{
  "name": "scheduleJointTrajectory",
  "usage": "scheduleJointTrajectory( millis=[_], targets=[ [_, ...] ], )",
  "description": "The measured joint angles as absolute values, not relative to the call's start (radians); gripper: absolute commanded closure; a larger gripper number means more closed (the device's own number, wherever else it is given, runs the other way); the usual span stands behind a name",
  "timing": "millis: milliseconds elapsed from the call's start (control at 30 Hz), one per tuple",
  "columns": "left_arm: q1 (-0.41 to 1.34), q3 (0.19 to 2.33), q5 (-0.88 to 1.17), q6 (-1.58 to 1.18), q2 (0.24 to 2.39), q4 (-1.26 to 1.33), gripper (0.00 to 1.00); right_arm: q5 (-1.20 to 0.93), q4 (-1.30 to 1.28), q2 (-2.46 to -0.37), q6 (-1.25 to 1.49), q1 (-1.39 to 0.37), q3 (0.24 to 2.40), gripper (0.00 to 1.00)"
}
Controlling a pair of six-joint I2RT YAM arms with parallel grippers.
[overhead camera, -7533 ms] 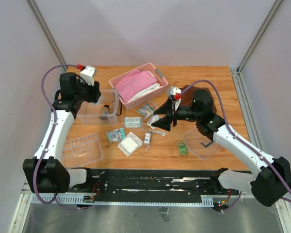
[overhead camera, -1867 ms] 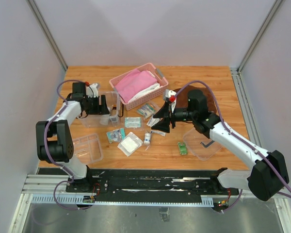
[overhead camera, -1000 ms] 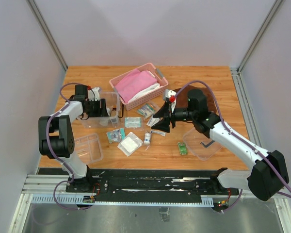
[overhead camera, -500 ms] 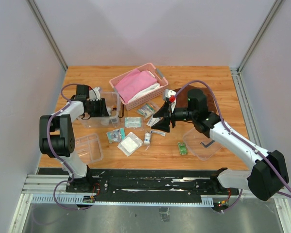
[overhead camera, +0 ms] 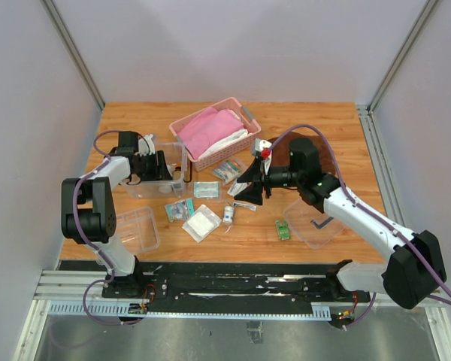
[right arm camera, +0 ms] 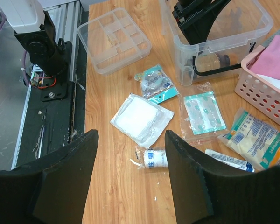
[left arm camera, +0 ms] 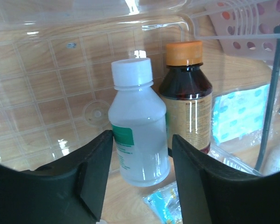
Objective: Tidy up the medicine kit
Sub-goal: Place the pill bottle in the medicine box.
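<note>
**Jaws pinching a tilted bottle inside the kit box: a topple is the main risk**

Inside the medicine kit box (overhead camera: pixel 131 186), at the left rear of the table, the left gripper (left arm camera: pixel 142 137) has its fingers against both flanks of the white-capped bottle (left arm camera: pixel 137 126). It looks like a light pinch, low on the body. The bottle leans with its cap away from the amber bottle (left arm camera: pixel 186 107), which lies on its side just beside it, near the box's right-hand wall.

If it is let go at that lean, it would likely tip over or rock into the amber bottle. A low grip on a smooth round body could also let it swivel between the pads. On the way out, a finger catching the clear wall could drag the light box, which sits just beside the pink basket (overhead camera: pixel 199 160).

In front of the box lie the loose packets: a teal packet (right arm camera: pixel 154 81), a white gauze pad (right arm camera: pixel 141 116), a small wrapped roll (right arm camera: pixel 154 157) and a clear sachet (right arm camera: pixel 204 115). The right gripper (right arm camera: pixel 130 135) hangs over them with its jaws spread wide, holding nothing. These are thin and slick, so a pinch off the bare wood may only push them along or lift two at once.

The divided tray (overhead camera: pixel 128 232) sits near the left arm's base and the lid (overhead camera: pixel 304 229) lies well apart on the right. If the right arm carries anything to the box while the left is inside, the two could collide.
</note>
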State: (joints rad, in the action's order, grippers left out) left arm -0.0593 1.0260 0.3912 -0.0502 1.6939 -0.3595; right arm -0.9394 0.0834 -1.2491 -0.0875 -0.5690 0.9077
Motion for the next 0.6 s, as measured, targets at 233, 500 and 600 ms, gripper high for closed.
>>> scheduleJointTrajectory(
  millis=[233, 500, 600],
  targets=[
    [-0.057, 1.026, 0.412, -0.051, 1.694, -0.360, 0.30, -0.939, 0.076, -1.251, -0.091, -0.569, 0.908, 0.39],
    [-0.056, 1.026, 0.398, -0.029, 1.658, -0.360, 0.21, -0.939, 0.076, -1.251, -0.099, -0.569, 0.908, 0.39],
    [-0.056, 1.025, 0.380, -0.020, 1.630, -0.360, 0.18, -0.939, 0.076, -1.251, -0.100, -0.569, 0.908, 0.39]
  ],
)
